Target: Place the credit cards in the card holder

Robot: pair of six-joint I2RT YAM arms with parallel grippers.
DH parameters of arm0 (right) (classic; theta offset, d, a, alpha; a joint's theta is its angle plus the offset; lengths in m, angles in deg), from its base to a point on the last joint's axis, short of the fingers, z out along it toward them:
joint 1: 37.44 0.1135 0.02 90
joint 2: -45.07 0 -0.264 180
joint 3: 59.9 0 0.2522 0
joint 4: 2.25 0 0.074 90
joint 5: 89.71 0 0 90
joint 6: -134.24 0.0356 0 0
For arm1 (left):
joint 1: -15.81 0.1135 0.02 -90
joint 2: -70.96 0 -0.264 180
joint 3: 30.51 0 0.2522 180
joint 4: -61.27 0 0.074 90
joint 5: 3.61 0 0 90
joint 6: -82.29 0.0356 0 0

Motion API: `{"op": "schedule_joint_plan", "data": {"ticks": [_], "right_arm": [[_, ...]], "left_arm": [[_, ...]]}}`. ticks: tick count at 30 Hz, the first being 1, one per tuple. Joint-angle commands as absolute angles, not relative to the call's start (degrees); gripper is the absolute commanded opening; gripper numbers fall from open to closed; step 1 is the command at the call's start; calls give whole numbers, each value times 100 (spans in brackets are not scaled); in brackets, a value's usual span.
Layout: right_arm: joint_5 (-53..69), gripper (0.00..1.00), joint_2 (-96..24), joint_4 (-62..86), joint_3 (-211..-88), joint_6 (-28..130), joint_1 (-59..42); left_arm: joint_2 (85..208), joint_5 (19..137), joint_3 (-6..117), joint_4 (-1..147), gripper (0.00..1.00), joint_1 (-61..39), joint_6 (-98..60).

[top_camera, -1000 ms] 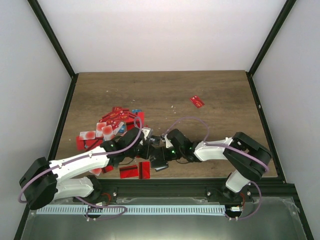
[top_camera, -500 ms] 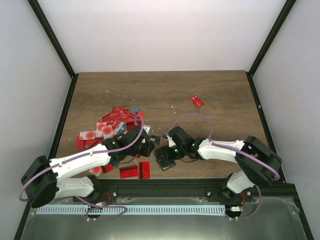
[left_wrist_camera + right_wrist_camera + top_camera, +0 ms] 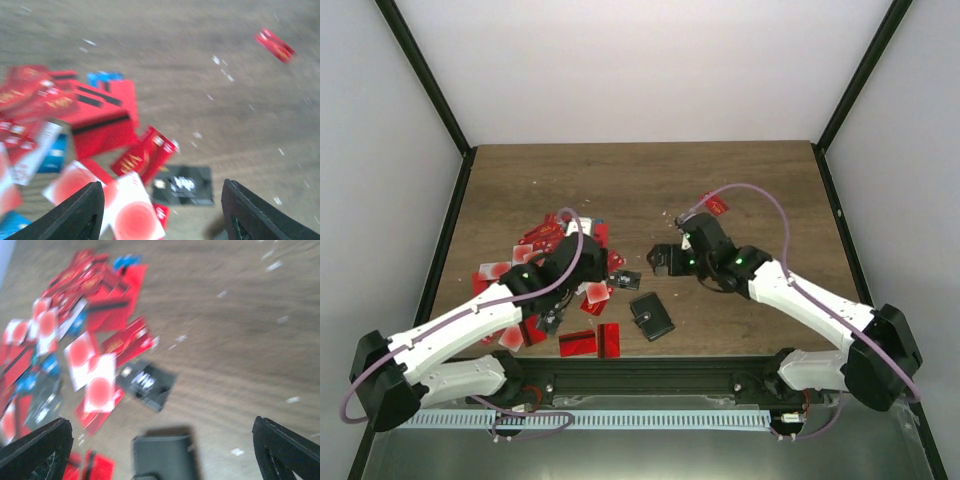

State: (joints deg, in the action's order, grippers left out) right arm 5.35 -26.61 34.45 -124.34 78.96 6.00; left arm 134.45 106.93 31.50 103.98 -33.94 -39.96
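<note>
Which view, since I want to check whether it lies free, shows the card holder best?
The top view: the card holder lies whole and unblocked on the table. The right wrist view shows only a blurred part of it, cut off by the bottom edge. The left wrist view shows a thin black card, not the holder.

Both wrist views are blurred: most print on the credit cards is illegible. The right wrist view's lower edge crops the card holder. From above, the left arm covers some cards.
</note>
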Motion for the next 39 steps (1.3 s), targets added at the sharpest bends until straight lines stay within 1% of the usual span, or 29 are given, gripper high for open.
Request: {"op": "schedule_joint_plan", "data": {"ticks": [1, 3, 4, 7, 8, 9, 12, 14, 17, 20, 21, 25, 26, 27, 29, 30, 31, 32, 33, 34, 35, 36, 37, 38, 39], "right_arm": [[-943, 100, -2487, 3686, -12750, 7442, -101], [-1250, 100, -2314, 3376, -12620, 7148, -558], [-1402, 100, -2184, 3063, -12456, 6950, -754], [-1725, 100, -1727, 1868, -11568, 6339, -1308], [-1739, 100, -1587, 1446, -11219, 6156, -1571], [-1749, 100, -1459, 957, -10876, 6015, -1732], [-1886, 100, -1069, -1044, -9601, 5334, -1956], [-1975, 100, -897, -2411, -8633, 4806, -1994], [-1839, 100, -1108, -3873, -7885, 4869, -2314], [-1711, 100, -1825, -4778, -7747, 4875, -2570], [-1734, 100, -2086, -5073, -7816, 4812, -2607], [-1114, 100, -3063, -6167, -8034, 4473, -2867], [-1053, 100, -3240, -6179, -8151, 4386, -2919], [-789, 100, -3427, -6389, -8176, 4408, -3084], [-18, 100, -3963, -6834, -8158, 4719, -3545], [133, 100, -4412, -7421, -8151, 4759, -3695], [317, 100, -4482, -7193, -8278, 4700, -3722], [522, 100, -4222, -6111, -8550, 4643, -3726], [647, 100, -4327, -6096, -8721, 4584, -3727], [675, 100, -4434, -6399, -8696, 4548, -3727], [620, 100, -4288, -5959, -8733, 4566, -3727], [605, 100, -4334, -5959, -8748, 4569, -3722], [593, 100, -4394, -6275, -8692, 4551, -3712], [600, 100, -4314, -6060, -8767, 4554, -3710], [619, 100, -4307, -5913, -8770, 4556, -3709]], "left_arm": [[13101, 12693, 3210, 10346, 74, -3177, -3627], [12981, 13379, 3095, 10025, 89, -3009, -3386], [12931, 13716, 2961, 9719, 93, -2917, -3173], [12770, 14551, 2078, 8063, 94, -2673, -1964], [12705, 14722, 1635, 7482, 97, -2566, -1626], [12654, 14738, 1393, 7065, 97, -2405, -1417], [12507, 14020, 956, 6499, 100, -1607, -1558], [12520, 13359, 486, 5605, 99, -1088, -1341], [12843, 12807, -13, 4331, 99, -586, -1109], [13431, 12332, 68, 3928, 100, -119, -1029], [13670, 12164, 9, 3586, 100, 12, -952], [14754, 11442, -327, 1689, 100, 624, -877], [14814, 11326, -265, 1778, 99, 671, -857], [14836, 11058, -247, 1641, 98, 755, -749], [15139, 10890, -330, 1003, 99, 921, -560], [15407, 10578, -446, 604, 100, 1140, -658], [15741, 10228, -543, 105, 100, 1393, -855], [16184, 10062, -605, -613, 100, 1562, -908], [16127, 9917, -584, -542, 100, 1597, -920], [15872, 9769, -340, 410, 100, 1625, -995], [15986, 9743, -193, 703, 100, 1642, -966], [16141, 9593, -253, 245, 100, 1633, -866], [16092, 9566, -218, 246, 100, 1636, -883], [15954, 9576, -112, 776, 100, 1630, -888], [15989, 9585, -143, 747, 100, 1618, -870]]}}
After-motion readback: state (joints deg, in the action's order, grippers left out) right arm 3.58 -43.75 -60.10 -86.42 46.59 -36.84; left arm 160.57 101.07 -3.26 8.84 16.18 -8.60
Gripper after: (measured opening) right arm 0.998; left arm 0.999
